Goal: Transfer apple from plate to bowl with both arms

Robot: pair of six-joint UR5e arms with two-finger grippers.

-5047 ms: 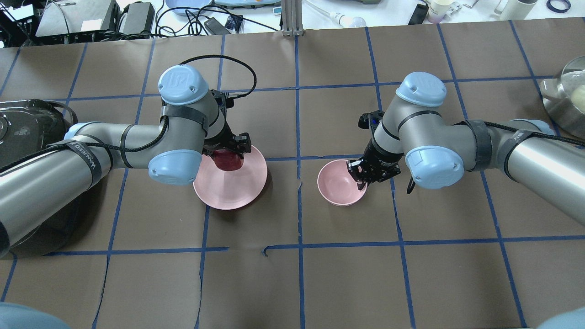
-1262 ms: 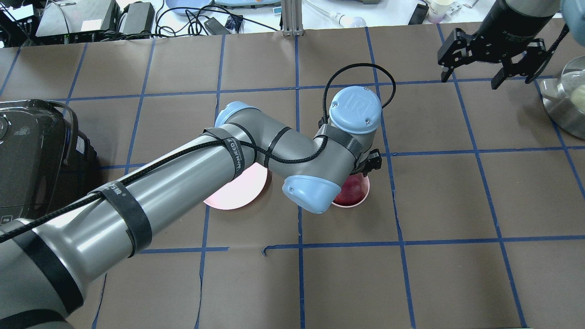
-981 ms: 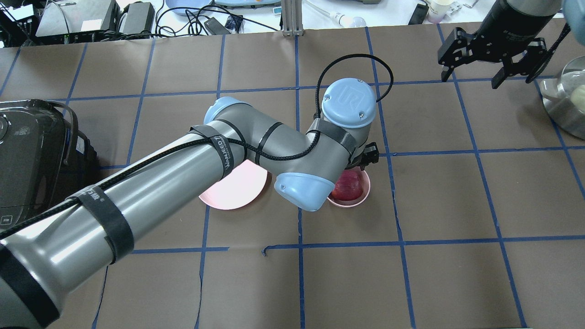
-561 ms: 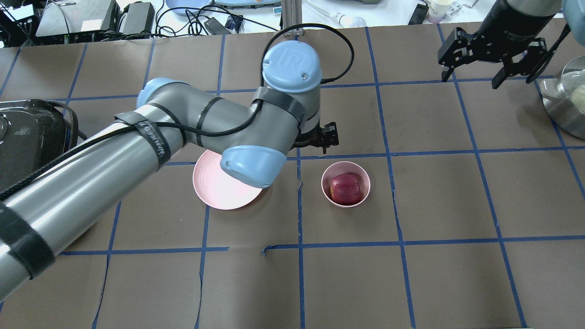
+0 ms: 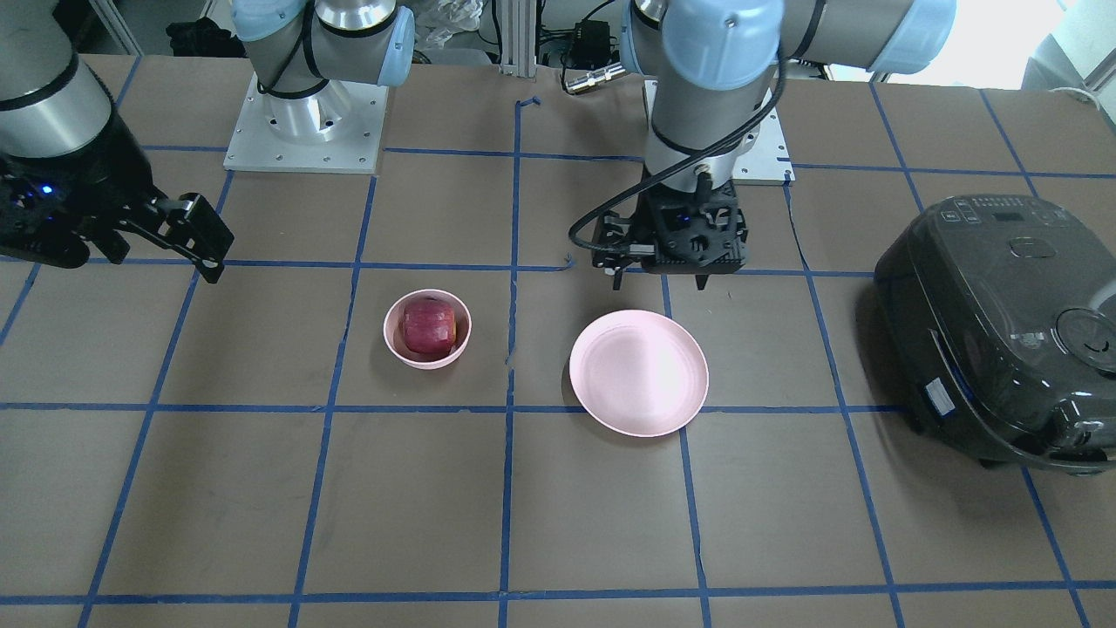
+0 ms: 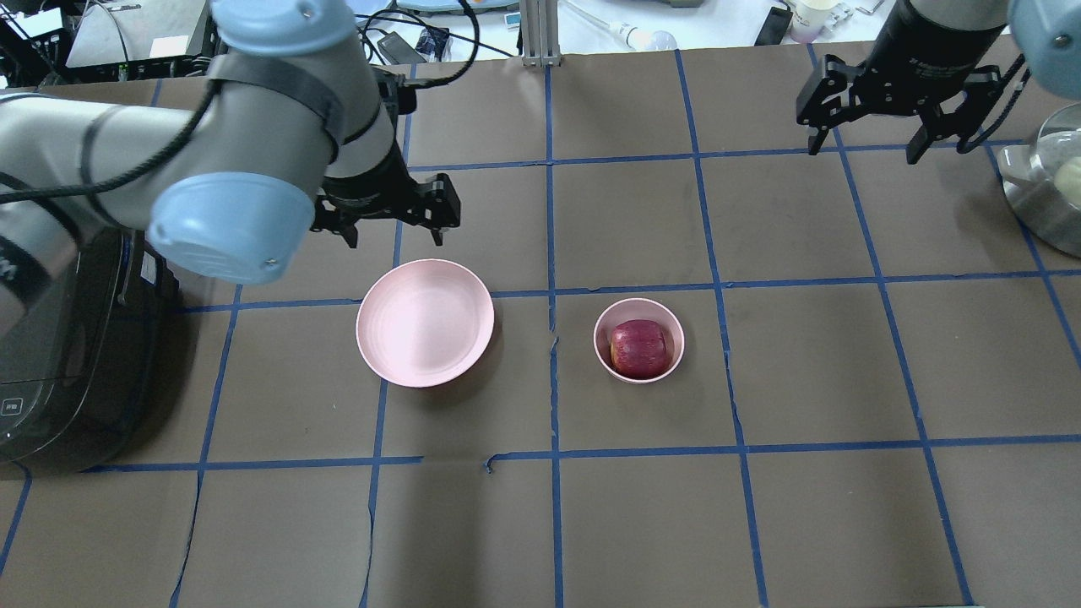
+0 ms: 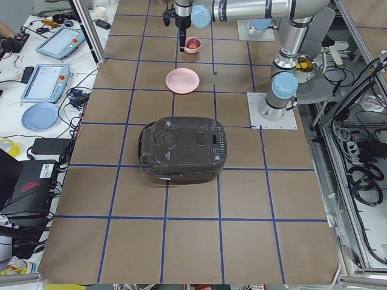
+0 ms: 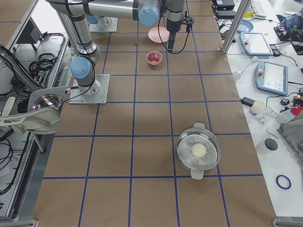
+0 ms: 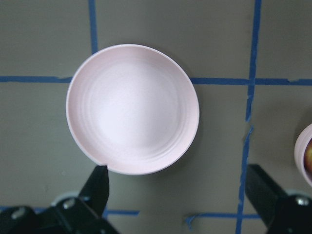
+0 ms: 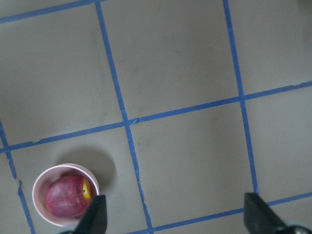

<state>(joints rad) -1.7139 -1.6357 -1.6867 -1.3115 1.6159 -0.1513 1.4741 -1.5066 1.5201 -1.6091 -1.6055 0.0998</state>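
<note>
The dark red apple lies inside the small pink bowl, right of the table's middle. The wide pink plate sits bare to its left. My left gripper is open and empty, raised over the table just beyond the plate's far rim; its wrist view looks down on the plate between its fingertips. My right gripper is open and empty, high at the far right. Its wrist view shows the apple in the bowl at lower left.
A black rice cooker stands at the left edge, close beside my left arm. A steel pot with a pale round thing in it stands at the right edge. Blue tape lines cross the brown table cover.
My left gripper carried the apple from the plate to the bowl, let it go there, then rose and swung back left to the plate's far side. My right gripper withdrew from the bowl to the far right.
</note>
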